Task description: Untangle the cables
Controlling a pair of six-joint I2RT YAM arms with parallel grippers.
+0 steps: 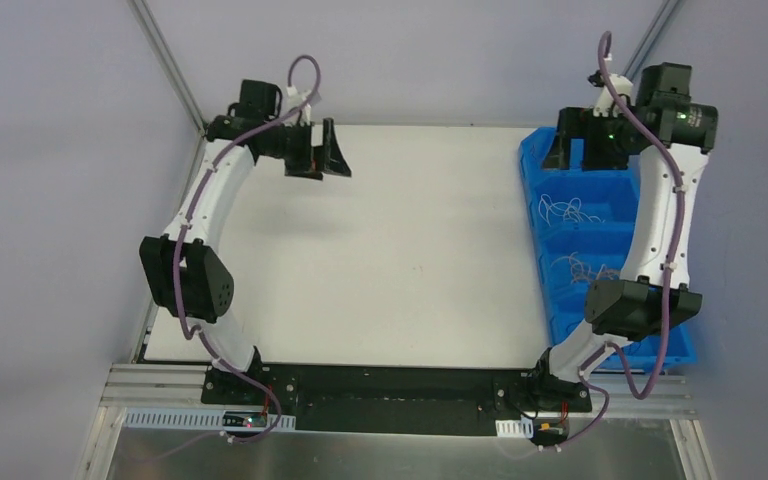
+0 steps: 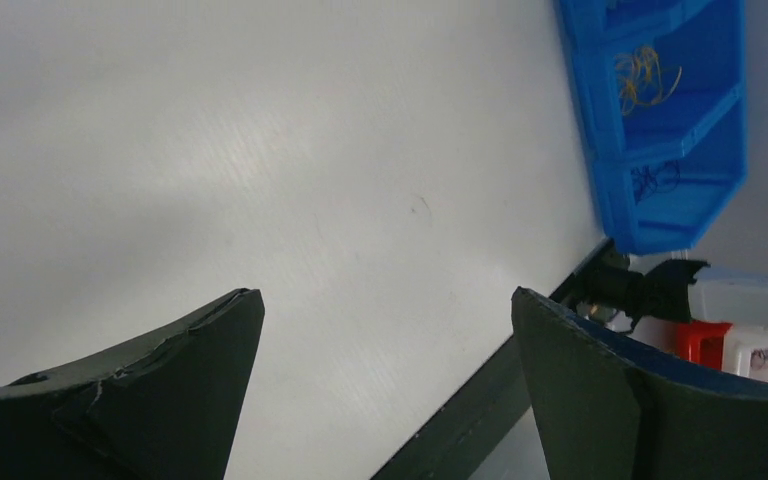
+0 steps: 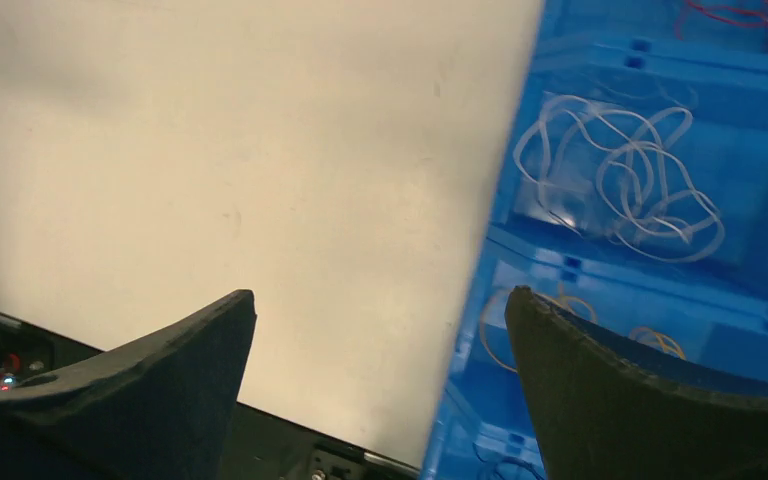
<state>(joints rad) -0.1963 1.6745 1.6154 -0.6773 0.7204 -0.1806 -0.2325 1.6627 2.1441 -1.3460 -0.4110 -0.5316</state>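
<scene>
The cables lie sorted by colour in a blue compartment bin (image 1: 532,190) at the table's right edge. In the top view, white loops (image 1: 570,210) fill one compartment and pale loops (image 1: 582,268) another. The right wrist view shows white cables (image 3: 620,175), red ones (image 3: 735,15) and orange ones (image 3: 560,310). The left wrist view shows orange cables (image 2: 645,78) and dark ones (image 2: 657,180). My left gripper (image 1: 325,155) is open and empty above the table's far left. My right gripper (image 1: 572,148) is open and empty over the bin's far end.
The white table (image 1: 400,250) spans between the arms. A black base rail (image 1: 390,385) runs along the near edge. The bin's left wall (image 3: 505,255) borders the table. A white and red device (image 2: 720,340) sits past the near edge.
</scene>
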